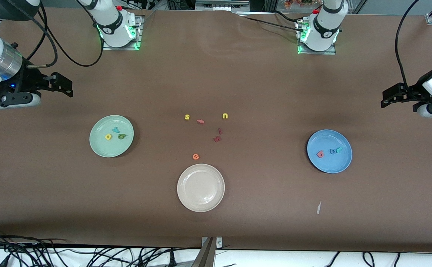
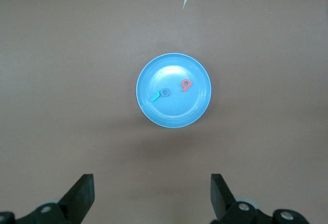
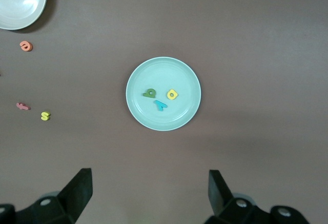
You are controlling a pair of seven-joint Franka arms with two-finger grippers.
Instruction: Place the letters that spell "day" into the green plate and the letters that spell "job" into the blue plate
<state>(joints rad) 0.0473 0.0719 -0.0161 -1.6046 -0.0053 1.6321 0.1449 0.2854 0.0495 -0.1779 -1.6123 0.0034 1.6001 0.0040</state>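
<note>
The green plate (image 1: 101, 148) lies toward the right arm's end of the table. It holds a yellow round-bowled letter (image 1: 108, 137), a teal "y" (image 1: 116, 129) and a green round-bowled letter (image 1: 122, 136). The blue plate (image 1: 331, 165) lies toward the left arm's end with a salmon "b" (image 1: 320, 154), a blue "o" (image 1: 333, 151) and a teal "j" (image 1: 339, 149) in it. My right gripper (image 1: 66, 87) hangs open and empty over bare table beside the green plate (image 3: 148, 119). My left gripper (image 1: 386, 97) hangs open and empty over bare table beside the blue plate (image 2: 174, 116).
A cream-white plate (image 1: 201, 200) lies mid-table, nearest the front camera. Loose letters lie just farther from the camera: an orange "e" (image 1: 196, 157), two dark red letters (image 1: 218, 135), an orange "f" (image 1: 200, 121), a yellow "s" (image 1: 187, 117) and a yellow "u" (image 1: 225, 116). A white scrap (image 1: 318, 207) lies nearer the camera than the blue plate.
</note>
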